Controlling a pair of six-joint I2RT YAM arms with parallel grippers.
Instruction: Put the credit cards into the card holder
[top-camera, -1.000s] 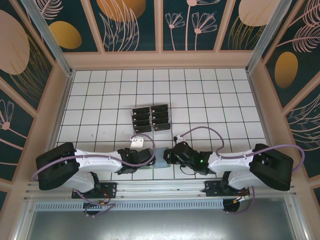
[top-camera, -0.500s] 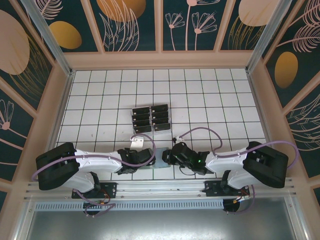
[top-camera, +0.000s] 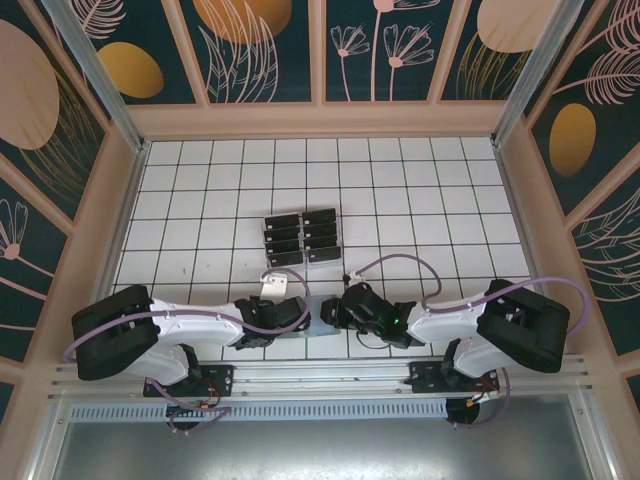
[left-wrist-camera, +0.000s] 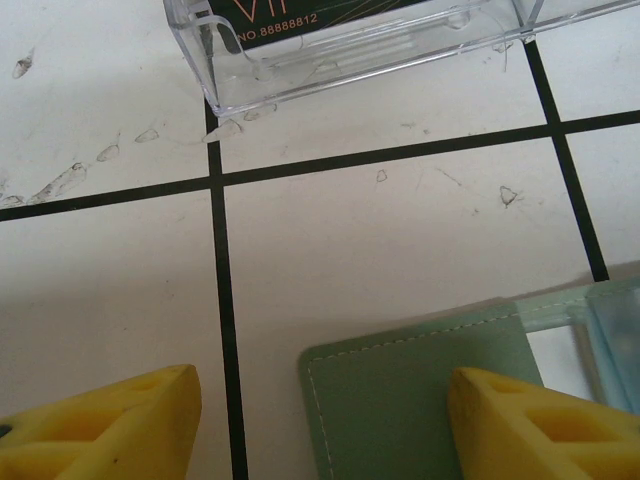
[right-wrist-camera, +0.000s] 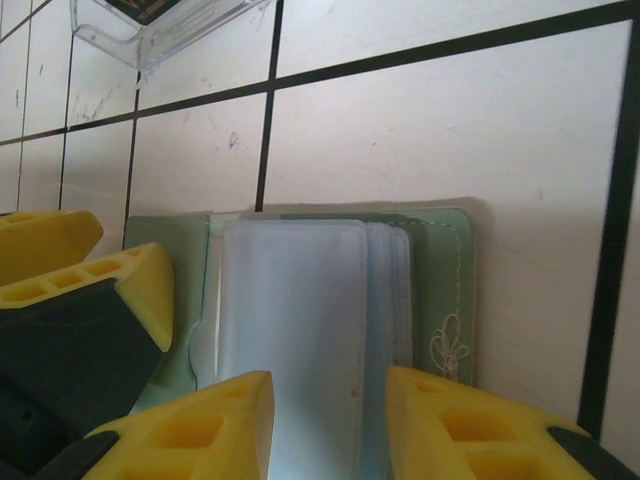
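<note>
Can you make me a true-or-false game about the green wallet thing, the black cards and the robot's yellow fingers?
1. The flat sage-green card holder lies open, showing its clear plastic sleeves. True.
2. The small thin black credit cards are tucked inside that holder. False: they sit in the clear plastic slotted rack, farther from the arms.
3. The left gripper has its yellow fingers squeezed shut. False: they stand wide apart.
4. The right gripper hangs over the sleeves. True.
</note>
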